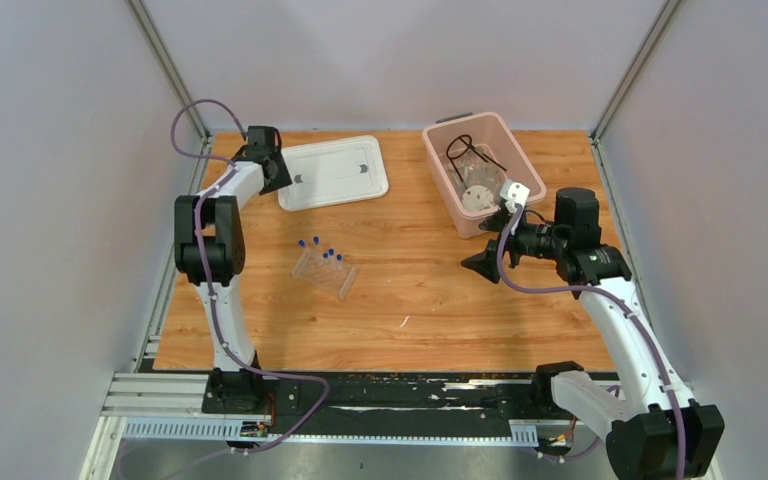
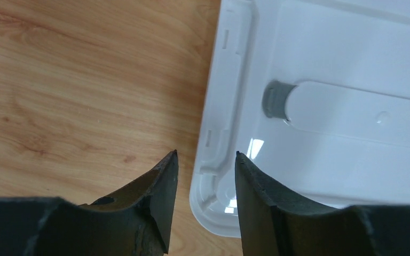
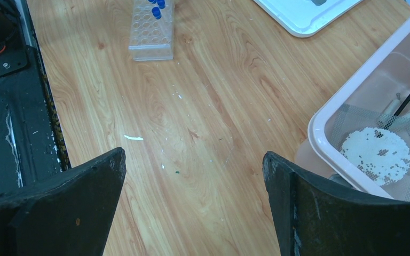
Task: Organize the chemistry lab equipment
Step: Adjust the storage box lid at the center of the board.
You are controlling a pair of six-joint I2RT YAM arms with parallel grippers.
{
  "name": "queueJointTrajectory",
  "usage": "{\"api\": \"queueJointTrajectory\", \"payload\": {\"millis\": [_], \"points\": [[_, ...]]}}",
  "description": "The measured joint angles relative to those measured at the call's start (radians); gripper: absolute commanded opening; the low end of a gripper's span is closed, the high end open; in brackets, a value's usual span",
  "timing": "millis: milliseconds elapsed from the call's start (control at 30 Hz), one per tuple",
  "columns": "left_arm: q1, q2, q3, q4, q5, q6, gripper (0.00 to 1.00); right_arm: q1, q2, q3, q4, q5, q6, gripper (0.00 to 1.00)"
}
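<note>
The clear tube rack (image 1: 326, 270) lies on the table's middle left with several tiny blue-capped tubes (image 1: 321, 249) in it; the rack also shows in the right wrist view (image 3: 152, 29). The black wire ring tripod (image 1: 465, 150) and a clear bag with a white disc (image 1: 477, 196) lie inside the pink bin (image 1: 438, 172). My left gripper (image 1: 277, 172) is open, its jaws straddling the left rim of the white lid (image 2: 320, 133). My right gripper (image 1: 482, 265) is wide open and empty over bare wood, just in front of the bin. I cannot make out the small triangle.
The white lid (image 1: 332, 171) lies flat at the back left. In the right wrist view the pink bin's rim (image 3: 331, 146) is close to my right finger, with the white disc (image 3: 376, 154) behind it. A small white scrap (image 1: 404, 321) lies on the wood.
</note>
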Motion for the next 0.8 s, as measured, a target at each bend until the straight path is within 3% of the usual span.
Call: {"api": "queueJointTrajectory", "payload": {"millis": [267,500,567,633,800], "points": [[0.0,0.106,0.099,-0.088,-0.042,0.063,0.26,0.0,0.019,0.0,-0.007,-0.001,-0.005,0.99],[0.0,0.17,0.187,-0.128,-0.011,0.089,0.25,0.0,0.028,0.0,-0.007,-0.001,-0.009,0.99],[0.001,0.171,0.187,-0.135,-0.007,0.092,0.16,0.0,0.028,0.0,-0.007,-0.001,-0.009,0.99],[0.001,0.172,0.189,-0.138,-0.005,0.099,0.0,0.0,0.028,0.0,-0.007,-0.001,-0.011,0.99],[0.001,0.17,0.192,-0.151,0.011,0.113,0.0,0.0,0.028,0.0,-0.008,-0.001,-0.016,0.99]]}}
